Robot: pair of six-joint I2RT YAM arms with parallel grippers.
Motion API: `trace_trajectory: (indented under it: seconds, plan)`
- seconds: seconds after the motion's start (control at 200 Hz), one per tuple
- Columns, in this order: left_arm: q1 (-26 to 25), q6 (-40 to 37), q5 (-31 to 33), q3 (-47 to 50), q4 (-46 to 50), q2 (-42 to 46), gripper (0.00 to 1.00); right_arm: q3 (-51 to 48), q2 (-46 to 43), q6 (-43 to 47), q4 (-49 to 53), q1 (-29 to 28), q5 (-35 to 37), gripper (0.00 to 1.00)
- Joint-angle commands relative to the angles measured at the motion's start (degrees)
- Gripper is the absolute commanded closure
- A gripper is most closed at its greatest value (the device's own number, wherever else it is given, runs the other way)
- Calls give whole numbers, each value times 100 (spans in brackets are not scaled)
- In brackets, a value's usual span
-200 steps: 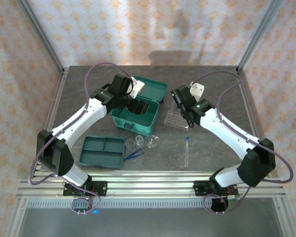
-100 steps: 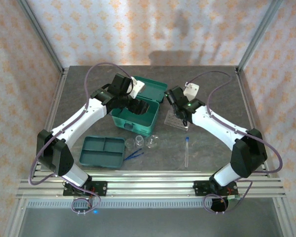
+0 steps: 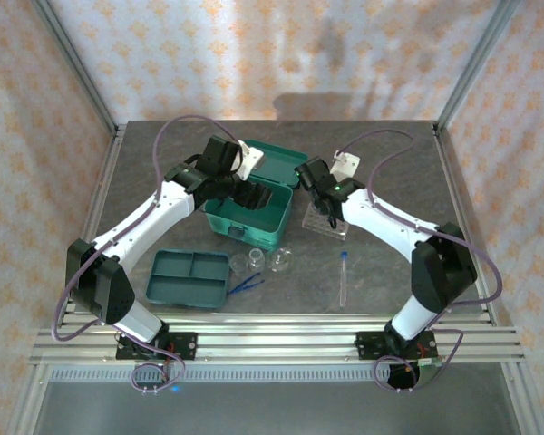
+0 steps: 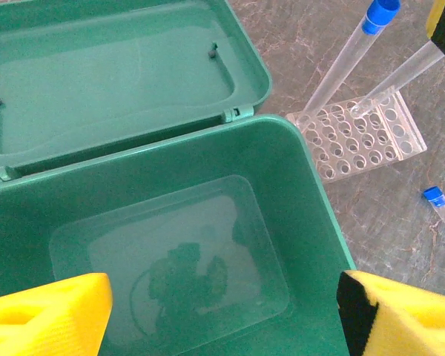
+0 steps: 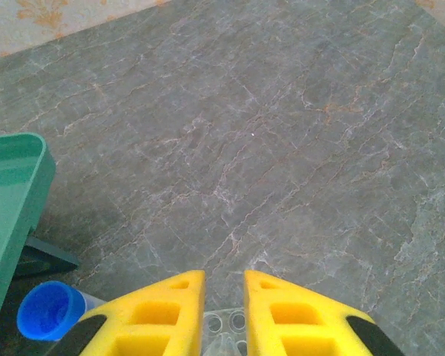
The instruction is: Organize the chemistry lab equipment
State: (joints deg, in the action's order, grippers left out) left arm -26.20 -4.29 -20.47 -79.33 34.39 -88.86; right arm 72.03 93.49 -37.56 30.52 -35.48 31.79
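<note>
Chemistry lab equipment, near edge outward: a flat teal divided tray point(image 3: 177, 281) sits at left, with blue tweezers point(image 3: 247, 283) and three small clear glass vessels point(image 3: 281, 260) just to its right. One slim clear blue-capped loose test tube point(image 3: 343, 281) lies on the grey stone-look bench point(image 5: 282, 148), long axis near-to-far, cap toward the small clear perforated rack point(image 4: 360, 137). The rack holds one leaning capped tube point(image 4: 345, 63). The right tool point(image 5: 223, 285) is directly above the rack, fingers almost together on a second tilted tube point(image 4: 400, 74) whose lower end is at a back-row hole. Seated or not: cannot tell. The left tool point(image 4: 222, 300) is spread wide and empty over the open teal hinged case point(image 3: 254, 217), left of the rack. Judgement: the right arm is nearer, and the tube's axis needs righting before release.
</note>
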Motion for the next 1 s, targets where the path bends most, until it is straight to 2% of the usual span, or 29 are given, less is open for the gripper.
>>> trace_trajectory:
  seconds: [0.0, 0.996]
  plan:
    - [36, 91, 105, 40, -151, 220, 19, 170, 98, -181, 17, -14, 312, 91]
    - [155, 134, -6, 82, -214, 229, 19, 215, 389, -300, -143, 217, -208, 91]
